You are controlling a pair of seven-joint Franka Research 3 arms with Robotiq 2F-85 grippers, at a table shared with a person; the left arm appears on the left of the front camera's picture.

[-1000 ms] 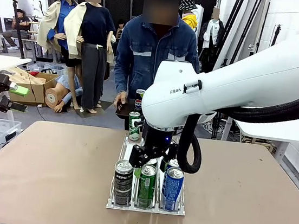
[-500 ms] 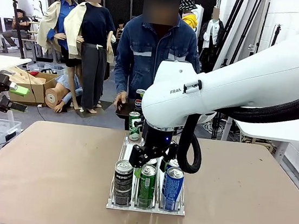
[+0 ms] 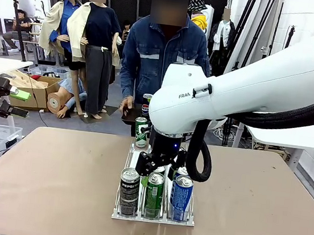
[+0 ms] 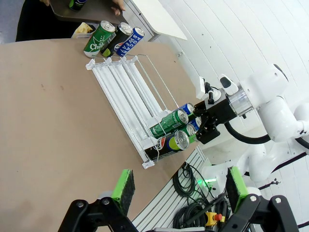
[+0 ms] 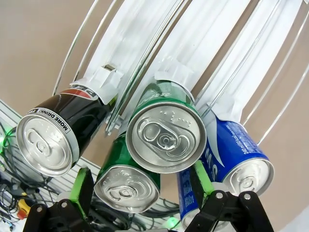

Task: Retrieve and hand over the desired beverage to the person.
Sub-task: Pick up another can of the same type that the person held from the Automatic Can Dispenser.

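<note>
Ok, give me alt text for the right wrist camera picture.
The open right gripper looks down on a green can, flanked by a black Pepsi can and a blue can, in a clear rack on a tan table.

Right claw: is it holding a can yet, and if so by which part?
Nothing is held. The right claw is open above the green cans in the rack, closed on none. The left claw is open and empty too.
</note>
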